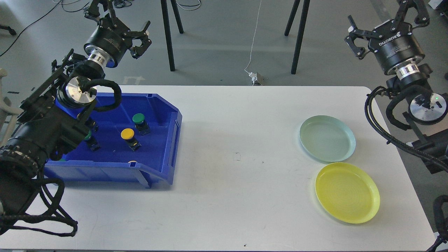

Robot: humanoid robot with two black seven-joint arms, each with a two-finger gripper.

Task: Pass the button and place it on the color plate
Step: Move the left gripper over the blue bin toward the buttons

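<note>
Holding my left gripper (142,36) raised beyond the blue bin (164,147), fingers spread and empty, I see the yellow button (128,134) and green button (139,119) inside it, while my right gripper (353,35) looks open too, probably.

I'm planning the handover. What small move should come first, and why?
Probably lower the left gripper toward the yellow button in the blue bin: both grippers, right too, hang open and empty, and the yellow plate is bare.
</note>
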